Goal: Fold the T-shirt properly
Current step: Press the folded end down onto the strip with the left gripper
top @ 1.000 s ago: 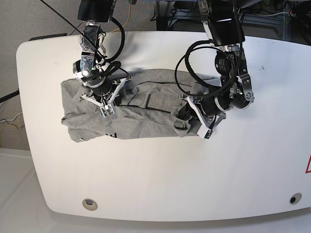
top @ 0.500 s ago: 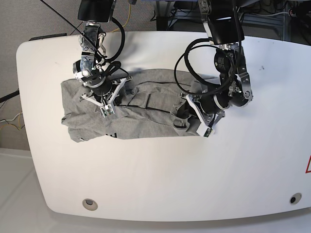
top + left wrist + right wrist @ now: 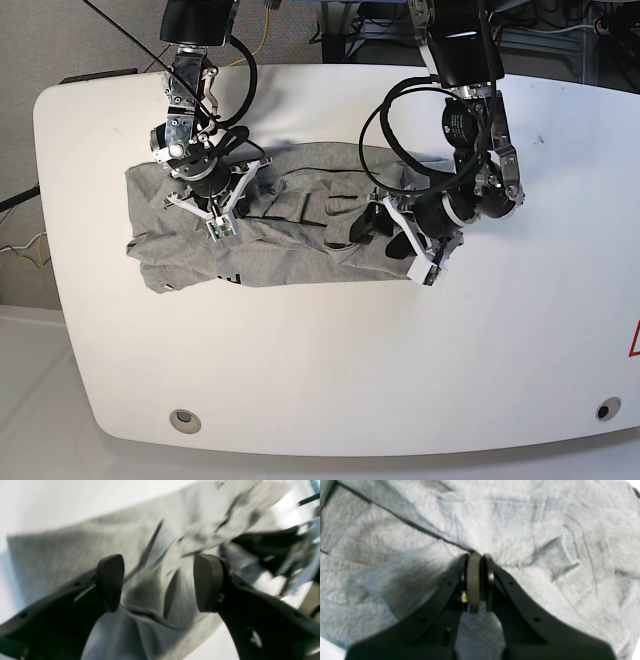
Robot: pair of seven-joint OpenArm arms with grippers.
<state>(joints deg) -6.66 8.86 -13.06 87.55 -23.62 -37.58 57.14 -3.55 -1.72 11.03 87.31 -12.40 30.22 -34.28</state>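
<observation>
We find the T-shirt [image 3: 270, 225] lying on the white tabletop [image 3: 330, 370], toward the far side, gathered into a long rumpled band that runs between the two arms. One lengthwise fold appears made; the cloth is creased, with uneven edges and loose flaps, and a trace of black lettering shows at its near edge.

The left hand [image 3: 158, 582] stands wide apart over the end of the band; grey cloth lies between and beneath its pads, gripped by neither. We judge that this end is released.

The right hand [image 3: 477, 580] is closed tight, its pads pressed together at a crease of the fabric. Whether a pinch of cloth sits between them, we cannot tell.

In our judgement the task is partway done: the band remains to be smoothed and folded crosswise into a compact, squared packet.
</observation>
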